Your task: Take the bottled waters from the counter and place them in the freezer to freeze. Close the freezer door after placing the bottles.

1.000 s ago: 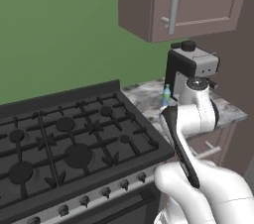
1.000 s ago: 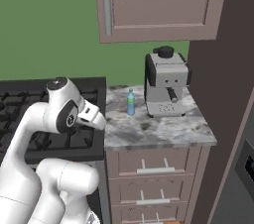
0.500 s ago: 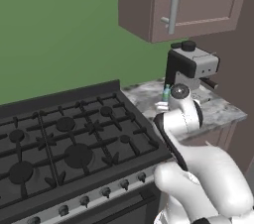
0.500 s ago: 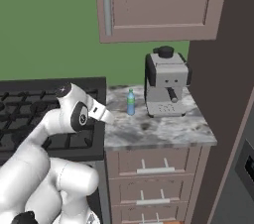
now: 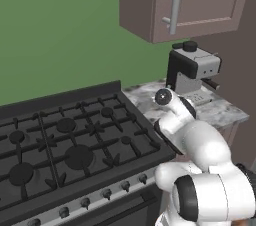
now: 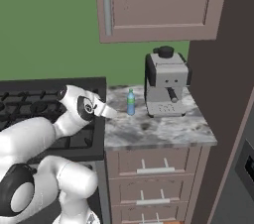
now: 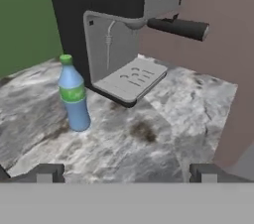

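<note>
Bottle (image 7: 73,96) upright on counter (image 7: 149,143), beyond wide-open pincer (image 7: 126,172), leftward.

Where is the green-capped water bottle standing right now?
The green-capped bottle stands upright on the marbled counter, just left of the coffee machine in the right base view, with the stove further left.

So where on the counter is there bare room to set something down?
The counter is bare along its front edge, ahead of the bottle and the coffee machine. The back is crowded, with only a narrow gap between those two. The stove borders its left.
</note>
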{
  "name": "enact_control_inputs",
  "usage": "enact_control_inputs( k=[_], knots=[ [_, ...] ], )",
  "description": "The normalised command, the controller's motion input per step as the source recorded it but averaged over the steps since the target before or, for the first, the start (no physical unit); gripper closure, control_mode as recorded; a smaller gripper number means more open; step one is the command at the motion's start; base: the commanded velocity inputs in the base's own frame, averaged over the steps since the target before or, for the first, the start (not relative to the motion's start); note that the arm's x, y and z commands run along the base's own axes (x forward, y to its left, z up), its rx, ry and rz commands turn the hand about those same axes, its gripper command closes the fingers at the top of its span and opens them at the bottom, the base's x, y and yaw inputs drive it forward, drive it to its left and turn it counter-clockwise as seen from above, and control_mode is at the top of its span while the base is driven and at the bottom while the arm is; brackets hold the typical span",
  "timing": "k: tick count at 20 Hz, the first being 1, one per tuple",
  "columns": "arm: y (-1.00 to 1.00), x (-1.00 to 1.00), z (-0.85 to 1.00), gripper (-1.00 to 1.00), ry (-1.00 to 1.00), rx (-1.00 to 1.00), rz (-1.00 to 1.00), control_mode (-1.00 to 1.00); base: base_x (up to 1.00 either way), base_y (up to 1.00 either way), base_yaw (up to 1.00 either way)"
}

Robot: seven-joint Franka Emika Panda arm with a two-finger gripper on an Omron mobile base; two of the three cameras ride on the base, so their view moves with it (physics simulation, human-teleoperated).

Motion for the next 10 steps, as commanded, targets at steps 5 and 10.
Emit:
enact_control_inputs(
  k=[5, 10],
  knots=[
    [-0.01, 0.39, -0.09, -1.00, -0.15, 0.00, -0.05, -1.00, 0.00, 0.00, 0.00],
    [-0.09, 0.24, -0.06, -1.00, -0.02, 0.00, 0.00, -1.00, 0.00, 0.00, 0.00]
  ],
)
